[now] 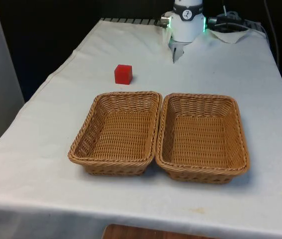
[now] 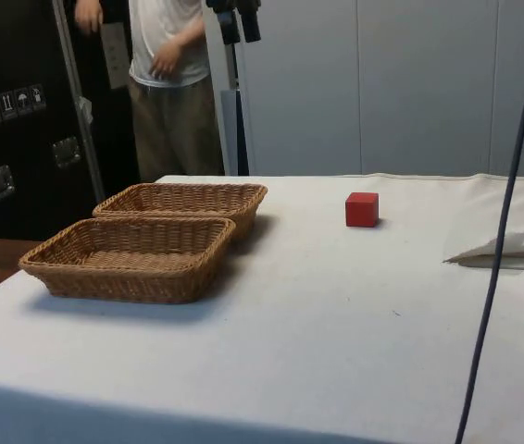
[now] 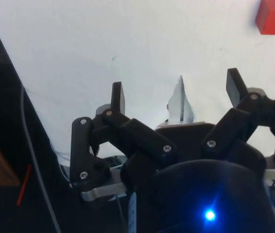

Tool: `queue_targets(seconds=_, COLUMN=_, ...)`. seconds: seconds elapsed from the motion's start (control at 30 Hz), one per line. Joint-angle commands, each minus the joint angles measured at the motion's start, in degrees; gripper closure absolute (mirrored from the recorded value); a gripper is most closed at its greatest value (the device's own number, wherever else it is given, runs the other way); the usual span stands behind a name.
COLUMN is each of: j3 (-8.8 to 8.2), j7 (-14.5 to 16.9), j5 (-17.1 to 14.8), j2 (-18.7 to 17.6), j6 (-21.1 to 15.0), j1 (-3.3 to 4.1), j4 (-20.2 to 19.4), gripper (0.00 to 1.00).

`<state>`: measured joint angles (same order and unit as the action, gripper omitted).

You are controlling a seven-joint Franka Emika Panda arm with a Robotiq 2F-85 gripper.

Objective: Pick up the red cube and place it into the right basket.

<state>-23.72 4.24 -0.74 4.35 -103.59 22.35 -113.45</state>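
Reaching is the step in hand: the hand (image 3: 175, 92), spread wide and holding nothing, must travel to the red cube (image 1: 123, 74) lying on the bench (image 1: 240, 69) behind the left basket (image 1: 117, 131).

Bright, even light; soft shadows.

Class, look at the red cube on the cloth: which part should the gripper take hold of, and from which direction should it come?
Probably from straight above, closing on two opposite side faces. The red cube sits flat on the white cloth, apart from both baskets, with open cloth on every side, so its flat parallel sides suit the two fingers. The gripper is open and away from it, so it must first travel over.
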Motion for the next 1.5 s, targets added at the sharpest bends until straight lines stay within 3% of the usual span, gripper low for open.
queue_targets(seconds=0.0, j3=0.00, j7=-0.1, j5=0.9, j2=1.2, j6=-0.9, j1=-0.06, j4=-1.1, gripper=0.00)
queue_targets(seconds=0.17, j3=-0.06, j7=0.1, j5=1.4, j2=2.7, j6=-0.3, j1=-0.34, j4=-2.7, gripper=0.00)
queue_targets(seconds=0.43, j3=-0.40, j7=0.2, j5=5.3, j2=6.6, j6=-1.5, j1=-1.55, j4=-7.0, gripper=0.00)
queue_targets(seconds=0.5, j3=-0.46, j7=0.3, j5=4.8, j2=6.4, j6=-1.0, j1=-1.43, j4=-6.8, gripper=0.00)
queue_targets(seconds=0.57, j3=-0.74, j7=0.2, j5=6.9, j2=7.8, j6=-1.5, j1=-1.95, j4=-8.5, gripper=0.00)
queue_targets(seconds=0.77, j3=-1.20, j7=0.3, j5=8.4, j2=9.2, j6=-1.0, j1=-2.41, j4=-10.2, gripper=0.00)
queue_targets(seconds=0.83, j3=-1.43, j7=0.5, j5=9.7, j2=10.5, j6=-2.0, j1=-2.86, j4=-11.7, gripper=0.00)
queue_targets(seconds=1.07, j3=-3.04, j7=1.4, j5=11.9, j2=13.5, j6=-3.2, j1=-3.55, j4=-15.8, gripper=0.00)
queue_targets(seconds=1.1, j3=-3.04, j7=1.3, j5=11.3, j2=12.8, j6=-2.3, j1=-3.27, j4=-15.1, gripper=0.00)
queue_targets(seconds=1.27, j3=-4.70, j7=2.5, j5=13.3, j2=15.5, j6=-4.1, j1=-4.01, j4=-18.9, gripper=0.00)
queue_targets(seconds=1.37, j3=-5.61, j7=3.0, j5=13.9, j2=16.2, j6=-4.5, j1=-4.18, j4=-20.1, gripper=0.00)
queue_targets(seconds=1.4, j3=-5.67, j7=2.9, j5=13.6, j2=15.9, j6=-3.8, j1=-3.90, j4=-19.7, gripper=0.00)
queue_targets(seconds=1.47, j3=-6.19, j7=3.3, j5=14.3, j2=16.4, j6=-5.0, j1=-4.30, j4=-20.9, gripper=0.00)
